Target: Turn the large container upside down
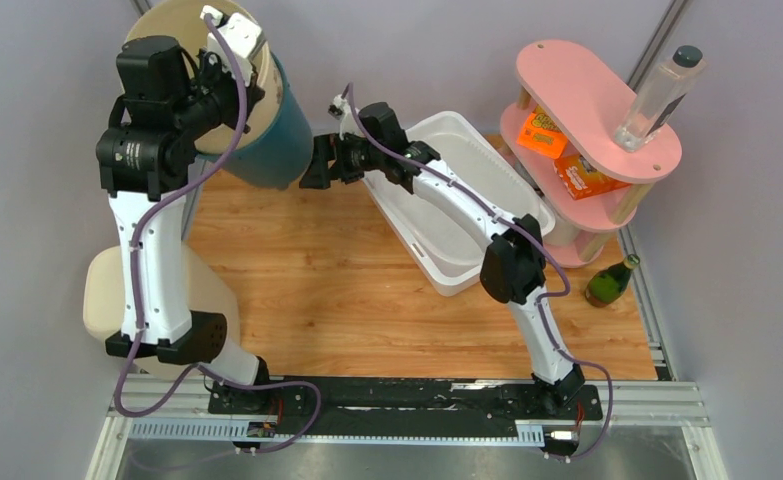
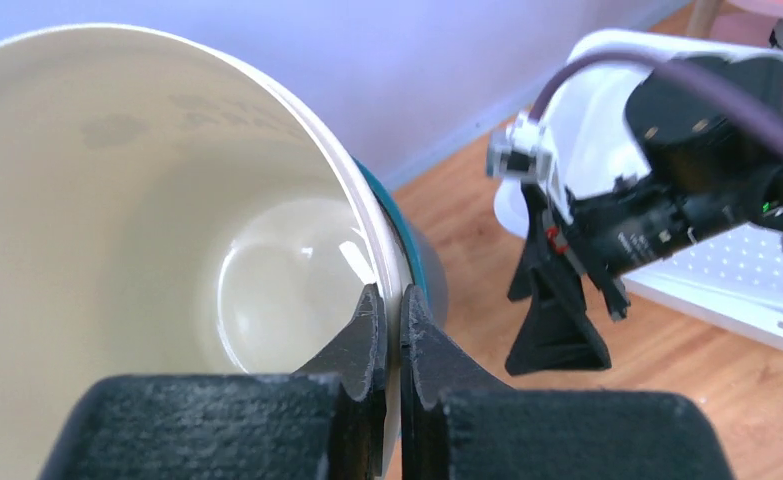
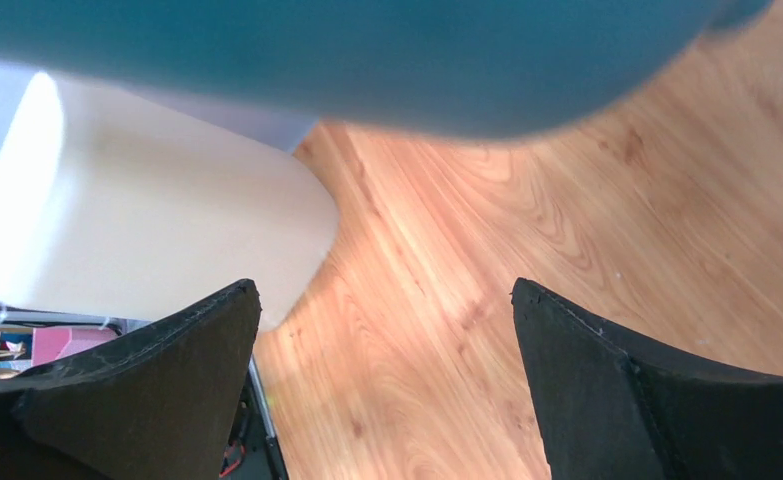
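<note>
The large cream container (image 1: 279,140), set in a teal one, hangs tilted above the table's far left corner, its mouth facing up and toward the left. My left gripper (image 2: 392,300) is shut on its rim, one finger inside the wall and one outside, and the cream inside (image 2: 117,200) looks empty. That gripper (image 1: 250,92) sits at the rim's right side. My right gripper (image 1: 315,162) stands open just right of the teal container's lower wall, holding nothing. In the right wrist view the teal wall (image 3: 367,60) fills the top, above the open right gripper (image 3: 385,290).
A white tub (image 1: 467,200) lies tilted under the right arm. A pink three-level shelf (image 1: 597,110) with orange packets and a clear bottle (image 1: 662,95) stands at the back right. A green bottle (image 1: 610,282) stands by it. A cream block (image 1: 102,295) sits left.
</note>
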Motion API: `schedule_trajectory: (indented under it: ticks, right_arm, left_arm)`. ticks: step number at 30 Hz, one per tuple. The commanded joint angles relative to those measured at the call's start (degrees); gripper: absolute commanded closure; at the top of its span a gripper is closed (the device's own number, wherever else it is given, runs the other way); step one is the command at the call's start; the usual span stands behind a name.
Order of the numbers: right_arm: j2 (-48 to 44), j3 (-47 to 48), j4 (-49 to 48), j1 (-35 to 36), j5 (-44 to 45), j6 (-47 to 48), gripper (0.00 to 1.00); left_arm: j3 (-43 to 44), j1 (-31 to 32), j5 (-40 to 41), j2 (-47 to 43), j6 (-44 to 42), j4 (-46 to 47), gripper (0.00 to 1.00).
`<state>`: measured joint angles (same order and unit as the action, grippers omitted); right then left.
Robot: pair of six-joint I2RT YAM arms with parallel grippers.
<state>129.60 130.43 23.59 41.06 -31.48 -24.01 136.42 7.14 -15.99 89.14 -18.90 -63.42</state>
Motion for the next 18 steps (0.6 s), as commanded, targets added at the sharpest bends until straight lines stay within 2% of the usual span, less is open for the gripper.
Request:
schedule_trajectory:
  ticks: [1, 4, 9, 13, 18]
  right_arm:
    - [0.9, 1.2, 2.5, -0.4, 1.4, 2.5, 0.0]
    - [0.2, 1.4, 2.6, -0.9, -0.1, 4.5, 0.0]
    - [-3.1, 1.2, 3.4, -2.1, -11.2, 14.5, 0.0]
    - [-5.8, 0.1, 3.8, -3.5, -12.6, 15.3, 0.0]
    - [-7.0, -0.9, 4.1, -3.8, -12.8, 15.8, 0.0]
  left_arm:
    - [-1.4, 0.2, -0.2, -4.7, -7.2, 15.1, 1.0]
    - [-3.6, 0.2, -0.3, -5.4, -6.9, 15.0, 1.0]
    - [-9.1, 0.2, -0.6, -6.7, -7.5, 15.0, 1.0]
    - [-13.2, 0.2, -0.9, -7.9, -8.1, 16.1, 1.0]
    - [-14.3, 0.2, -0.5, -8.5, -7.3, 18.6, 1.0]
